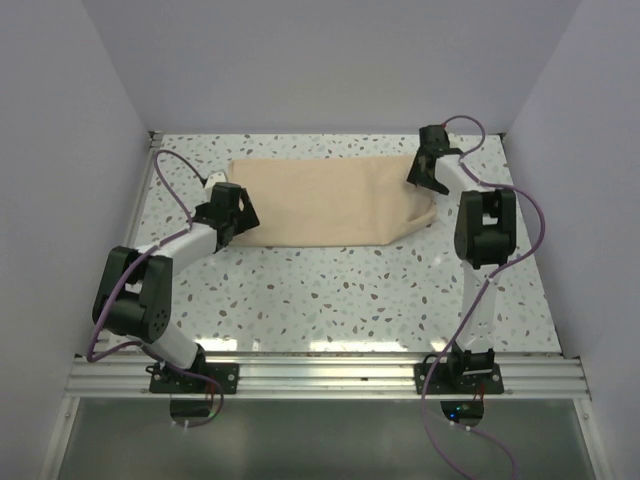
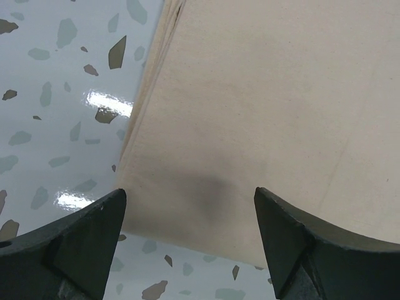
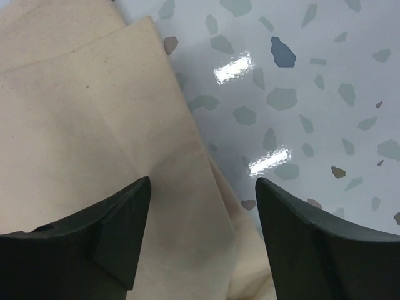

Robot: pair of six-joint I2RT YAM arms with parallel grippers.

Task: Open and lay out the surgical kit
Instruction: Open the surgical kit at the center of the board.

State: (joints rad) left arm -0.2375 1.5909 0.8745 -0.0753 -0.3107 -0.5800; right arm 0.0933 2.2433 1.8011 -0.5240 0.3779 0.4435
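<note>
At 9 and 3 o'clock ends of the folded beige cloth wrap (image 1: 330,205), you are hovering left gripper (image 2: 189,195) and right gripper (image 3: 203,182), both spread, empty; pinch top layer only.

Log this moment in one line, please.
cloth wrap: folded | left jaws: open at wrap's left corner | right jaws: open at wrap's right edge

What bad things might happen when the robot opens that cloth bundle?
1. The left pincer hangs open over a corner of the cloth wrap where layers are stacked; it might pinch all of them, not one flap.
2. The right pincer straddles the cloth's edge, half over the table, so it might grab too little and slip off.
</note>
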